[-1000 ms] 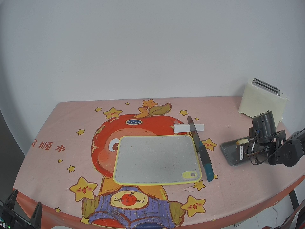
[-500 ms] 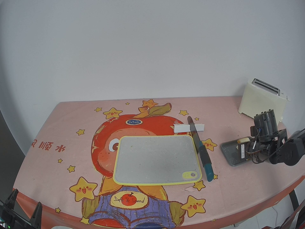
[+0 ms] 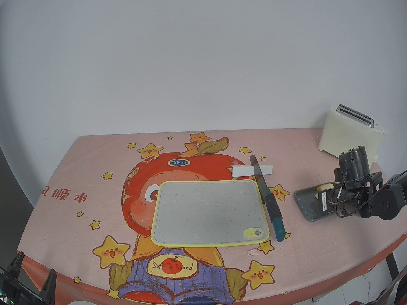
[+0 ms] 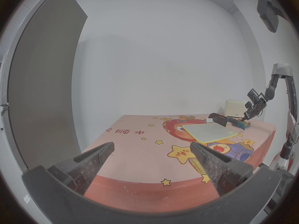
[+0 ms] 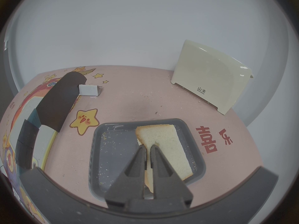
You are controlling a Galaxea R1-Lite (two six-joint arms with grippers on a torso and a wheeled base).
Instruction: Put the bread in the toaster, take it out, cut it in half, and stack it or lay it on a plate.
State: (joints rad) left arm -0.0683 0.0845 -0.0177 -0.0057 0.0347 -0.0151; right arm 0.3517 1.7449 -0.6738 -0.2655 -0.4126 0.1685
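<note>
**Right fingers closed on the bread in the tray, left fingers spread off the table**

Pinches the bread (image 5: 169, 143) at one edge with the right gripper (image 5: 148, 147), fingers (image 5: 141, 161) drawn together to a thin slit with pale crumb showing in it. Cannot tell whether the slice is lifted or lies flat. Around and ahead of the fingertips, a grey tray (image 5: 115, 147) under the slice, with loose crumbs on its floor beside them.

Near those fingers, on the side away from the robot, a cream toaster (image 5: 211, 75), upright, slots on top, apart from the tray. Farther off on the robot's left of the fingers, a knife (image 5: 59, 105) with a dark blade and a teal handle. The blade leans on a small white block (image 5: 89, 90), and the handle lies along the edge of the cutting board (image 3: 207, 212). The board is grey with a yellow rim, flat on the pink table (image 3: 85, 178) with its apple cartoon, well apart from the tray.

Holds the left gripper (image 4: 152, 147) with fingers spread wide and nothing between them. Off the table's near left corner, no lower than the tabletop. Well ahead of these fingertips, across the table, the board, the knife and the right arm.
</note>
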